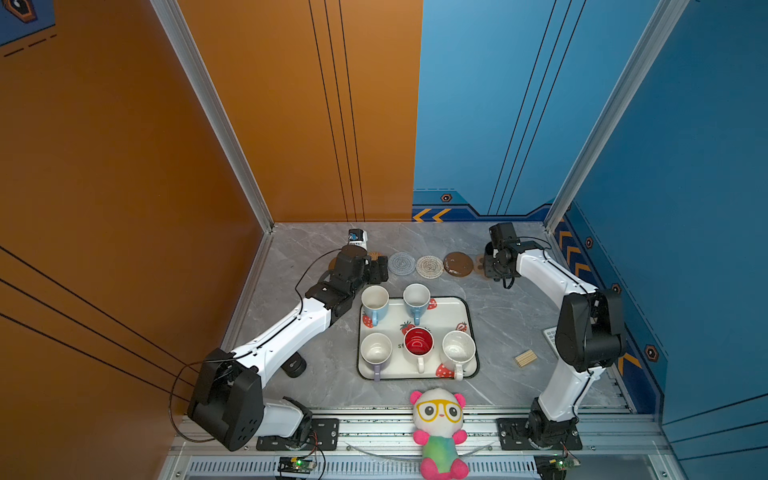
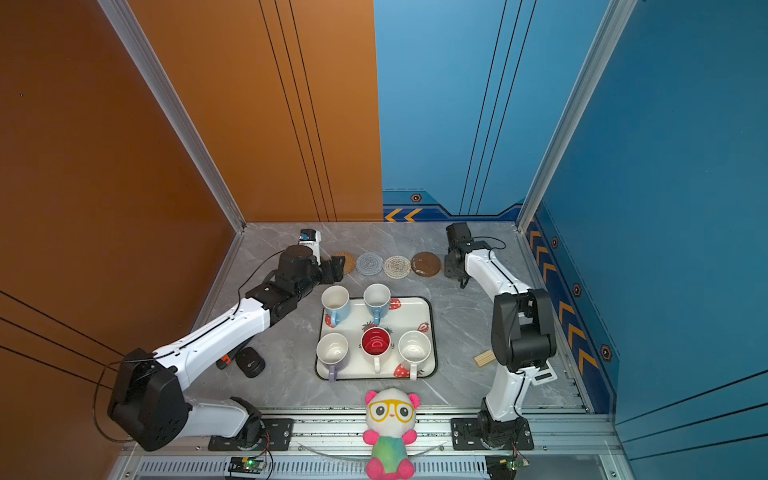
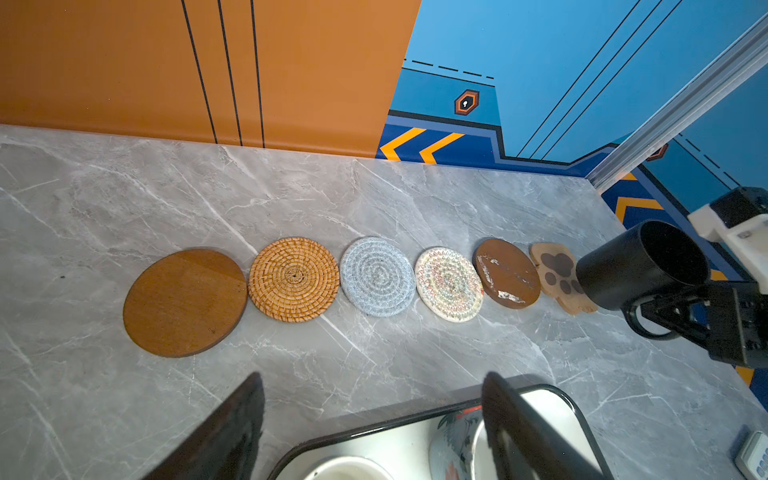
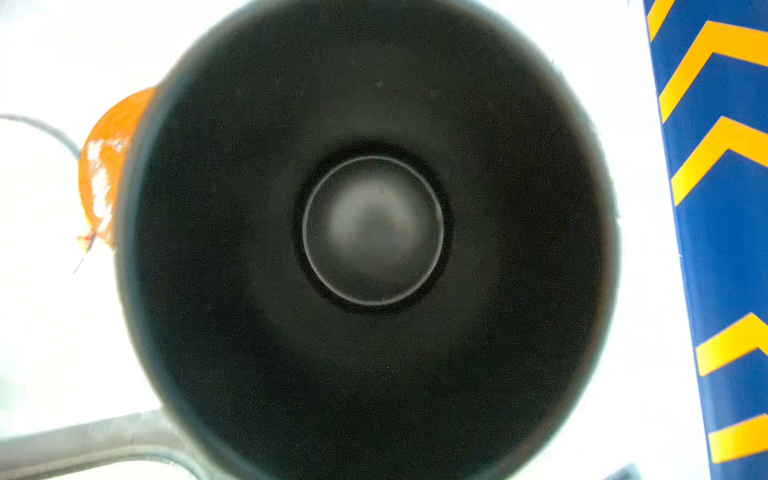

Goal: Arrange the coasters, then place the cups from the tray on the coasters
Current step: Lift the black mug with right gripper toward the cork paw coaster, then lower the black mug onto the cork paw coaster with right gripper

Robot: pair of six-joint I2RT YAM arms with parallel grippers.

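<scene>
Six coasters lie in a row along the back in the left wrist view: wooden disc (image 3: 185, 302), rattan round (image 3: 294, 279), grey-blue round (image 3: 377, 276), beige round (image 3: 449, 284), brown disc (image 3: 507, 273) and paw-print shape (image 3: 557, 270). My right gripper (image 3: 660, 316) is shut on the handle of a black cup (image 3: 636, 266) that covers part of the paw-print coaster; I cannot tell whether it rests on it. Its dark inside (image 4: 374, 232) fills the right wrist view. My left gripper (image 3: 372, 378) stands open and empty at the tray's (image 1: 465, 316) far left corner. Several cups stand on the tray: two light blue (image 1: 375, 303) (image 1: 416, 300), lavender (image 1: 376, 350), red-inside (image 1: 419, 344), speckled white (image 1: 458, 351).
A plush panda (image 1: 438, 428) sits at the table's front edge. A small bundle of wooden sticks (image 1: 525, 358) lies right of the tray, a black fob (image 2: 249, 361) left of it. The white device (image 1: 357, 239) at the back left is my left wrist's camera.
</scene>
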